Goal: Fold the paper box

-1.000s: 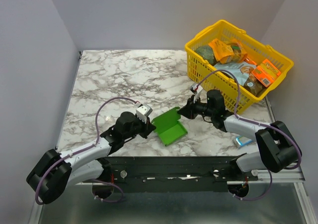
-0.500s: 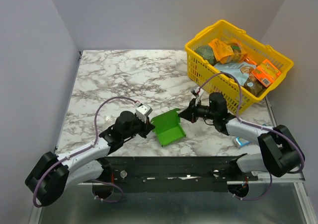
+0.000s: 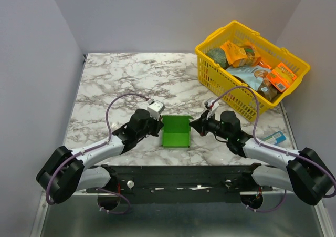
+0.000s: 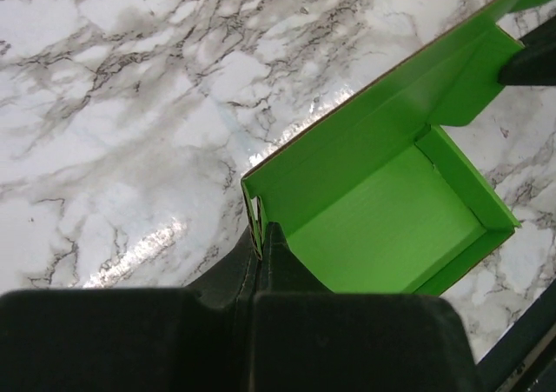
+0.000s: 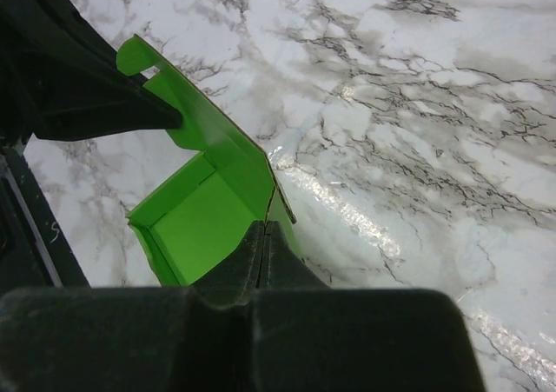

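The paper box (image 3: 175, 131) is bright green card, an open shallow tray with upright walls, lying near the table's front edge between both arms. My left gripper (image 3: 159, 127) is shut on the box's left wall; in the left wrist view the card edge (image 4: 254, 220) sits pinched between the black fingers, with the box's inside (image 4: 387, 222) to the right. My right gripper (image 3: 192, 125) is shut on the right wall; the right wrist view shows the wall's edge (image 5: 271, 202) caught at the fingertips and the box floor (image 5: 195, 231) to the left.
A yellow plastic basket (image 3: 240, 33) full of packaged goods stands at the back right. A blue-and-white pack (image 3: 275, 137) lies on the marble table (image 3: 131, 79) by the right edge. The black base rail (image 3: 184, 174) runs along the front.
The box has turned from skewed to square with the table's front edge and shifted slightly left. The right gripper has closed on its right wall. The blue-and-white pack came into fuller view.
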